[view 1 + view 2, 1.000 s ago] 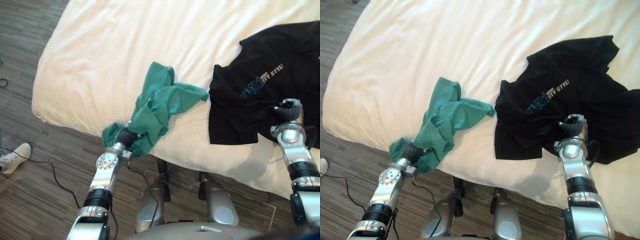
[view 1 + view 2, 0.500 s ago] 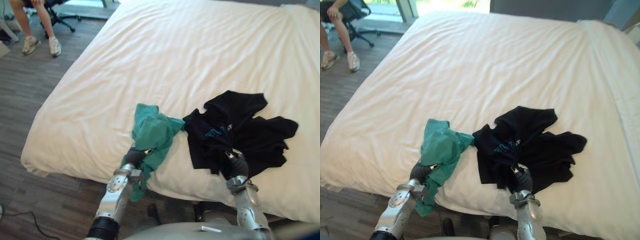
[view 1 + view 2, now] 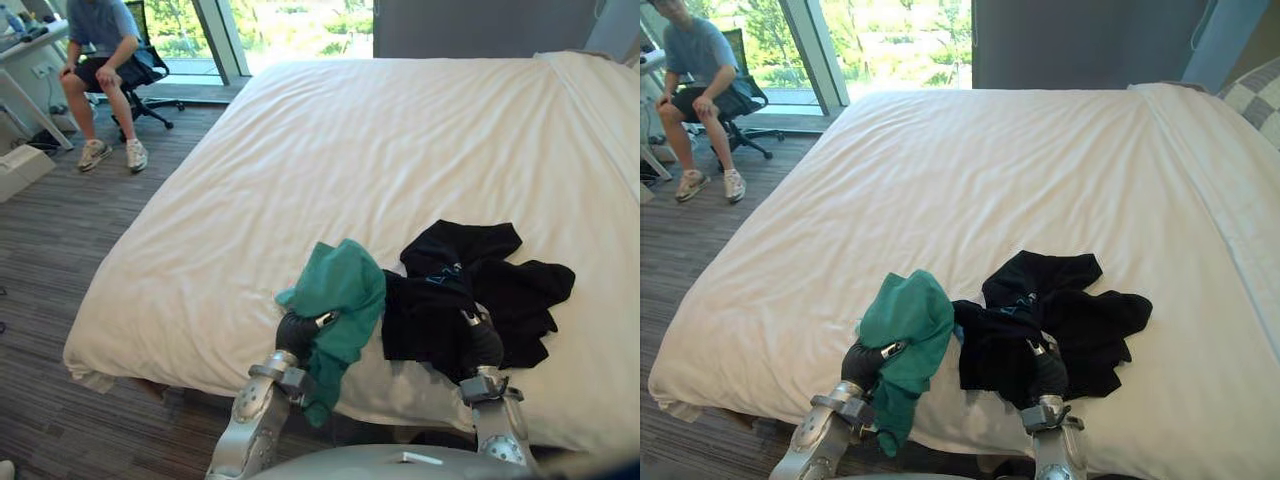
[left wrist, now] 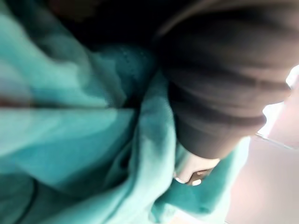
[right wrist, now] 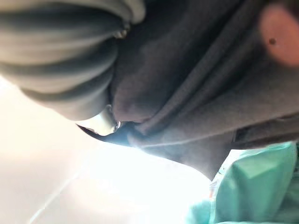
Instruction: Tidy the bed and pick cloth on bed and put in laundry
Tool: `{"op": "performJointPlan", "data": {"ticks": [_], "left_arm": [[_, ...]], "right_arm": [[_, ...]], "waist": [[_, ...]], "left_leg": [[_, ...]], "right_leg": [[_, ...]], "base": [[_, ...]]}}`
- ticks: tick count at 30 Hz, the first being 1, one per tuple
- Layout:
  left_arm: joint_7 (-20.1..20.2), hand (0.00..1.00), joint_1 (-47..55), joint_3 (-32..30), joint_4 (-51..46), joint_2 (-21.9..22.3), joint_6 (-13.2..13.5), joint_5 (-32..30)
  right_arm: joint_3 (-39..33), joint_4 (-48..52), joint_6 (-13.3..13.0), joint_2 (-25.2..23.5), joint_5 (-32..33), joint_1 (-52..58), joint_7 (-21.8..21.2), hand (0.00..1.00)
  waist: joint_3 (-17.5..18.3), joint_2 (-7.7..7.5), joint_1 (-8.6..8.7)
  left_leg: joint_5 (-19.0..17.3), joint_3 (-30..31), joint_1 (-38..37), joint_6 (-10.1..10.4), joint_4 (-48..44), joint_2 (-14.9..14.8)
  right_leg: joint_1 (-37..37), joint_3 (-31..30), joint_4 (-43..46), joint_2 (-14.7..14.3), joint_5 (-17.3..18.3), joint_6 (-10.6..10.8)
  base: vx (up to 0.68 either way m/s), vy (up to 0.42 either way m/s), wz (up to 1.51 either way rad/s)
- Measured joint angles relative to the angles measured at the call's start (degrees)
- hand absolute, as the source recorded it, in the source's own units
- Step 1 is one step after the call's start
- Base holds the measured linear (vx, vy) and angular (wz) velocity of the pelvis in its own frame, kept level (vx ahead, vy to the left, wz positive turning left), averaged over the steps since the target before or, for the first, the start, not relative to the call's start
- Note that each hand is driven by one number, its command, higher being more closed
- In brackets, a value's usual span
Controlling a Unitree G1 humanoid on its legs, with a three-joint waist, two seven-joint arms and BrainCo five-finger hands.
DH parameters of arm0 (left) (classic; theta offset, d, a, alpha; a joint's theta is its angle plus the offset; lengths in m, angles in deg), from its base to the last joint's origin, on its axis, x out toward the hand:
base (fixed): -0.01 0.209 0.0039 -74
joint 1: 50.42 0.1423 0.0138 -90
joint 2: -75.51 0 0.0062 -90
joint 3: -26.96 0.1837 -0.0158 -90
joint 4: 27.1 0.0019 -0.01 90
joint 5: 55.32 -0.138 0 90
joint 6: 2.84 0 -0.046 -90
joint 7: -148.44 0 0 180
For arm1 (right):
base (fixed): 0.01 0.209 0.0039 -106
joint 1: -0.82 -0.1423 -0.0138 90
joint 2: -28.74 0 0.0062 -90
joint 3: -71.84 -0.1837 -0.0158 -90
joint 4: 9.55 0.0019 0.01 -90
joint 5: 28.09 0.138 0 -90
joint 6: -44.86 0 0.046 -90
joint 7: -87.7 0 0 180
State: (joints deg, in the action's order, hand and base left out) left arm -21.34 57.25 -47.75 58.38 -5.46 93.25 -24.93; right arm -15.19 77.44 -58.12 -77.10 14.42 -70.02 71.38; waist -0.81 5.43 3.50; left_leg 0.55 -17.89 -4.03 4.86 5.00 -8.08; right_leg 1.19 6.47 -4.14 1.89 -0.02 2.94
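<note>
**A:** ok, what are we looking at with the arms here?

**B:** Both forearms come up from below and point at the near edge of the bed (image 3: pixel 400 150). The left one leans in a bit toward the middle and the right one is close to straight up. The left hand (image 3: pixel 298 335) sits right at the mattress edge, with its dark ribbed cover facing us.

**A:** and the green cloth (image 3: pixel 340 285)?

**B:** It's bunched up in a lump over the far end of the left hand, and a tail of it hangs down past the wrist, off the side of the bed. The left wrist view has green folds to the left of and below that ribbed cover. The hand is clamped on the cloth.

**A:** same deal on the other side?

**B:** Pretty much. The right hand (image 3: pixel 484 345) pokes into the near edge of the black T-shirt (image 3: pixel 480 285), which lies crumpled on the sheet beyond it and touches the green cloth. The right wrist view has black fabric pressed right up against the cover. We can't tell its grip.

**A:** anything else around?

**B:** A person (image 3: pixel 100 50) sits on a chair (image 3: pixel 145 70) on the striped floor (image 3: pixel 60 260), well apart from both hands.
</note>
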Motion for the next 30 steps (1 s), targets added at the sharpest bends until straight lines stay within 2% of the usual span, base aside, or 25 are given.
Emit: {"op": "performJointPlan", "data": {"ticks": [4, 7, 10, 14, 15, 17, 19, 20, 23, 24, 25, 26, 27, 28, 29, 30], "left_arm": [[-3.74, 1.0, 1.05, -0.09, 0.0, -0.01, -0.33, 0.44], [-6.95, 1.0, 2.87, -0.82, 0.16, 0.43, -1.08, 0.35], [-8.91, 1.0, 5.69, -4.19, 2.6, 2.43, -1.12, 0.22], [-9.18, 1.0, 7.39, -8.22, 8.53, 3.18, 0.2, 0.1], [-8.87, 1.0, 8.32, -9.1, 9.81, 3.35, 0.86, -0.3], [-7.98, 1.0, 8.74, -9.11, 10.56, 3.21, 1.2, -0.92], [-7.06, 1.0, 8.8, -9.07, 10.56, 3.11, 2.03, -2.42], [-6.69, 1.0, 8.77, -9.09, 10.55, 3.05, 2.08, -2.42], [-6.39, 1.0, 8.3, -8.73, 10.73, 3.04, 2.11, -2.34], [-6.37, 1.0, 7.28, -8.05, 11.18, 3.41, 2.1, -2.3], [-6.35, 1.0, 6.99, -7.84, 11.38, 3.54, 2.1, -2.3], [-6.31, 1.0, 5.76, -6.71, 12.42, 4.16, 2.11, -2.27], [-6.23, 1.0, 4.99, -5.98, 13.21, 4.31, 2.11, -2.27], [-6.22, 1.0, 4.67, -5.77, 13.42, 4.24, 2.13, -2.29], [-5.8, 1.0, 4.71, -5.59, 14.23, 4.24, 2.56, -2.3], [-5.69, 1.0, 4.03, -5.52, 14.87, 3.96, 3.05, -2.27]], "right_arm": [[0.8, 0.33, 0.85, 0.02, -7.23, 0.25, 4.25, 1.0], [2.57, 0.19, 3.17, 0.28, -13.68, 1.9, 6.85, 1.0], [3.24, -1.16, 4.64, 0.59, -15.87, 2.84, 7.35, 1.0], [3.18, -3.54, 4.72, 0.75, -16.42, 3.38, 5.45, 1.0], [2.95, -3.93, 4.72, 1.08, -16.5, 3.47, 5.22, 1.0], [2.06, -4.79, 4.65, 0.95, -16.51, 3.44, 5.2, 1.0], [1.76, -5.29, 4.53, 1.35, -16.53, 3.1, 5.23, 1.0], [1.76, -5.28, 4.47, 1.63, -16.59, 2.84, 5.23, 1.0], [1.6, -5.44, 4.07, 2.64, -16.89, -0.28, 5.35, 1.0], [1.07, -5.49, 3.54, 3.49, -16.89, -1.98, 5.41, 1.0], [0.79, -5.5, 3.36, 3.67, -16.89, -2.34, 5.45, 1.0], [-0.28, -5.97, 2.56, 4.67, -16.88, -3.72, 5.75, 1.0], [-0.75, -7.13, 2.07, 5.09, -16.87, -5.05, 5.93, 1.0], [-0.75, -7.73, 2.03, 5.07, -16.85, -5.57, 6.06, 1.0], [-0.74, -7.74, 1.67, 5.05, -16.84, -5.64, 6.08, 1.0], [-0.63, -7.66, 1.23, 4.92, -16.87, -5.63, 6.06, 1.0]], "waist": [[0.68, -0.6, -0.14], [1.3, -1.35, -0.72], [1.54, -1.45, -1.46], [1.53, -1.55, -1.9], [1.38, -1.76, -2.07], [1.08, -2.92, -2.45], [0.97, -4.16, -3.4], [1.04, -4.27, -3.64], [0.7, -3.93, -4.19], [-0.37, -2.86, -4.1], [-0.58, -2.53, -4.05], [-1.1, -1.17, -4.01], [-1.28, -0.14, -3.86], [-1.32, -0.04, -3.73], [-1.39, 0.07, -3.62], [-1.56, -0.06, -3.49]], "left_leg": [[-0.08, 1.25, 0.57, 0.09, 0.0, 0.1], [-0.1, 2.87, 1.28, 0.12, 0.01, 0.11], [-0.13, 3.91, 1.9, 0.17, -0.02, 0.23], [-0.12, 4.96, 1.88, 0.17, -0.05, 0.47], [-0.08, 4.42, 1.16, 0.1, -0.17, 0.77], [-0.62, 2.13, 1.88, -1.29, -3.94, 2.09], [-1.57, -2.28, 5.68, -4.06, -12.22, 3.26], [-1.41, -3.16, 6.57, -4.37, -13.56, 3.4], [0.86, -4.18, 9.14, -8.07, -14.43, 4.62], [2.85, -4.25, 8.88, -8.87, -11.89, 5.55], [3.44, -4.15, 8.71, -8.96, -11.01, 5.81], [4.63, -4.11, 7.52, -9.04, -6.26, 6.46], [1.77, -7.46, 6.94, -9.07, -6.48, 5.8], [1.37, -9.07, 7.08, -8.46, -7.48, 5.28], [2.03, -8.54, 6.74, -6.78, -6.19, 5.13], [2.17, -6.18, 5.87, -6.6, -2.77, 5.57]], "right_leg": [[0.0, 1.05, 0.2, 0.14, 0.75, 0.14], [-0.06, 2.6, 0.5, 0.19, 1.55, 0.07], [-0.16, 3.7, 0.72, 0.26, 2.04, 0.0], [0.29, 5.73, 2.0, 0.53, 3.73, -0.02], [0.94, 6.97, 3.25, 1.12, 5.22, 0.2], [2.12, 8.73, 6.21, 3.11, 8.07, 0.76], [2.38, 11.74, 9.97, 6.11, 11.24, 1.02], [2.35, 12.22, 10.48, 6.52, 11.61, 1.04], [2.29, 16.08, 11.32, 7.81, 11.71, 1.05], [2.21, 17.88, 11.92, 8.41, 11.69, 1.05], [2.17, 18.36, 12.07, 8.51, 11.69, 1.04], [2.03, 21.1, 12.65, 8.99, 11.64, 0.97], [2.09, 22.88, 13.38, 8.9, 11.69, 1.01], [2.24, 23.68, 13.95, 8.85, 11.78, 1.15], [2.3, 25.06, 15.19, 8.55, 11.86, 1.26], [2.3, 26.69, 16.4, 8.39, 12.23, 1.32]], "base": [[0.03, -0.004, 0.17], [0.06, -0.013, 0.24], [0.07, -0.006, 0.17], [0.07, 0.0, 0.27], [0.07, 0.022, 0.49], [0.05, 0.051, 0.69], [0.02, 0.03, 0.84], [0.02, -0.004, 0.74], [0.0, -0.021, 0.67], [-0.06, -0.029, 0.69], [-0.1, 0.018, 0.75], [-0.08, 0.05, 0.72], [-0.05, 0.098, 0.77], [-0.02, 0.098, 0.64], [-0.08, 0.112, 0.77], [-0.11, 0.092, 0.84]]}}
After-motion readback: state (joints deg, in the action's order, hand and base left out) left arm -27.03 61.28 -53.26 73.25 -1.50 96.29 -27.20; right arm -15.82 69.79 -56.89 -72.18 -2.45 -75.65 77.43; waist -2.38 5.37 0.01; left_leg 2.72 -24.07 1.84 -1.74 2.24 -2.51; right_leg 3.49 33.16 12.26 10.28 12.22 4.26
